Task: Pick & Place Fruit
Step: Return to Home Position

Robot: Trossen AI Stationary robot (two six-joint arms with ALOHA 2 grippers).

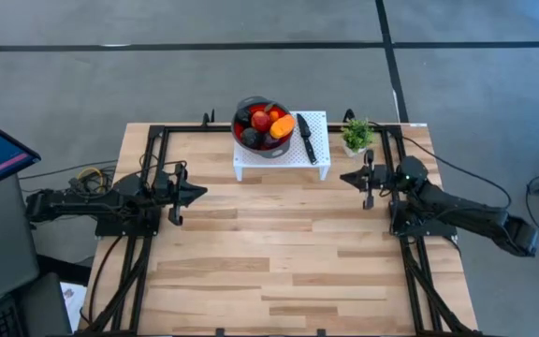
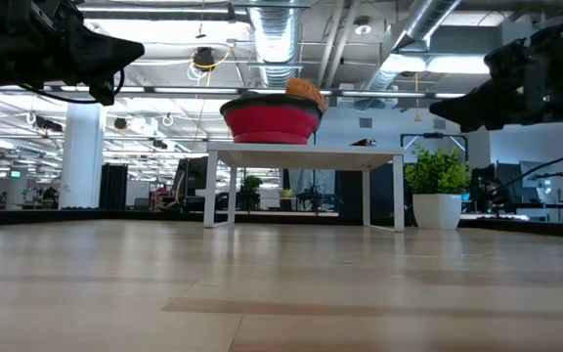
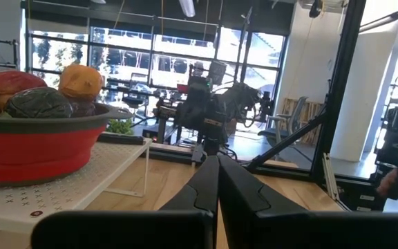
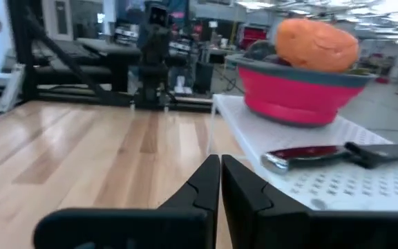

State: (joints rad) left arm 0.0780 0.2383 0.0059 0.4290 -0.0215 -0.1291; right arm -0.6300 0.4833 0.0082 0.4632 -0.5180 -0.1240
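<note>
High view, my log: fruit (image 1: 265, 124) heaped in the strainer bowl (image 1: 271, 151) on the white shelf (image 1: 316, 120), at the table's (image 1: 279, 253) 12 o'clock. The knife (image 1: 306, 137) lies at the bowl's 3 o'clock. Left gripper (image 1: 197, 192) at 10 o'clock and right gripper (image 1: 347, 176) at 2 o'clock, both above the table; I see each one's fingers pressed together, holding nothing.

In the high view the left gripper (image 1: 197, 192) sits at centre left, fingers pressed together, pointing right. The right gripper (image 1: 346, 176) at centre right mirrors it, fingers closed, pointing left.
</note>
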